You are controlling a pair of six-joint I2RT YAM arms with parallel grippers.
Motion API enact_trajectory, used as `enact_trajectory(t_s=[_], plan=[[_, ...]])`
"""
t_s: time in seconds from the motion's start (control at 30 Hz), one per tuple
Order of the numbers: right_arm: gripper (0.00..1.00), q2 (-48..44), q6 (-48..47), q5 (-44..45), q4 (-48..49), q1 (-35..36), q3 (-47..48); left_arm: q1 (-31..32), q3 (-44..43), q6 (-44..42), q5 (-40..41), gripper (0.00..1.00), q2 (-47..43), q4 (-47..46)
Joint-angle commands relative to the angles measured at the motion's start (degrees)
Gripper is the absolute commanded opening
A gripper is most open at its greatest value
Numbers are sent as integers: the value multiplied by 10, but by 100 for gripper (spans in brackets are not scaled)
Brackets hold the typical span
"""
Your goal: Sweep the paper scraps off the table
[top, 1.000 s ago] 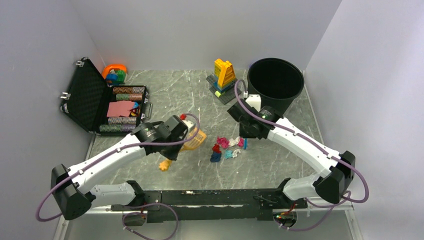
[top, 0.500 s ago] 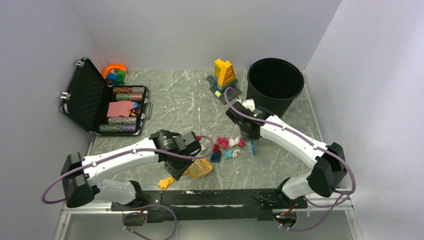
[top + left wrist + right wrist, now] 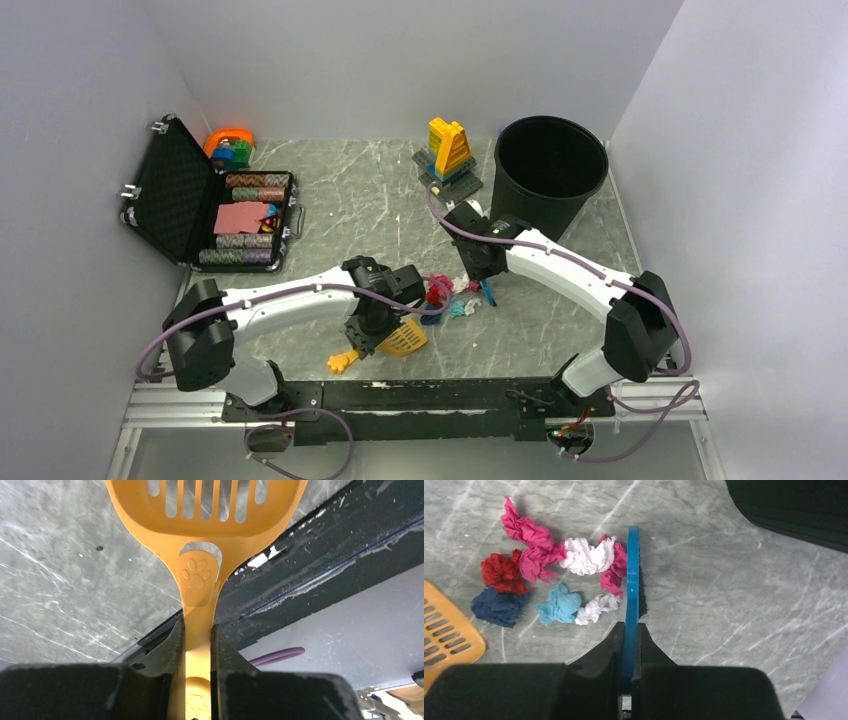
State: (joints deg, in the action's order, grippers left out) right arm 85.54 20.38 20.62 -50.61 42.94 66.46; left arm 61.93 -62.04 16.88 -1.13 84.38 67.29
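The paper scraps (image 3: 450, 294) lie bunched on the grey-green table (image 3: 350, 200). In the right wrist view they are pink (image 3: 531, 545), white (image 3: 584, 557), red (image 3: 499, 572), dark blue (image 3: 496, 607) and teal (image 3: 558, 605) wads. My right gripper (image 3: 482, 280) (image 3: 629, 627) is shut on a blue brush (image 3: 632, 575), which stands against the right side of the pile. My left gripper (image 3: 372, 328) (image 3: 197, 627) is shut on the handle of a yellow-orange slotted scoop (image 3: 403, 340) (image 3: 205, 510). The scoop head lies just near-left of the scraps (image 3: 446, 630).
A black bin (image 3: 552, 165) stands at the back right. A yellow-orange toy brick build (image 3: 450, 150) is beside it. An open black case (image 3: 170, 195) with poker chips sits at the left. A black rail (image 3: 430, 395) runs along the near edge.
My left arm has swung the scoop right and down toward the near edge, close to the scraps. My right gripper has moved the brush left, up against the pile's right side.
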Motion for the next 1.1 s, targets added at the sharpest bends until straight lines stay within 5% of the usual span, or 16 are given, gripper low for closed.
enact_trajectory(t_s=[0.0,0.77,1.07], plan=[[0,27,-56,-49,37,0,22,2,-31,-18,47,0,17,-11],[0,3,-127,-378,204,35,-6,-29,-69,-71,71,0,93,-87],[0,-30,-136,-356,151,33,7,-25,-43,-61,104,0,86,-123]])
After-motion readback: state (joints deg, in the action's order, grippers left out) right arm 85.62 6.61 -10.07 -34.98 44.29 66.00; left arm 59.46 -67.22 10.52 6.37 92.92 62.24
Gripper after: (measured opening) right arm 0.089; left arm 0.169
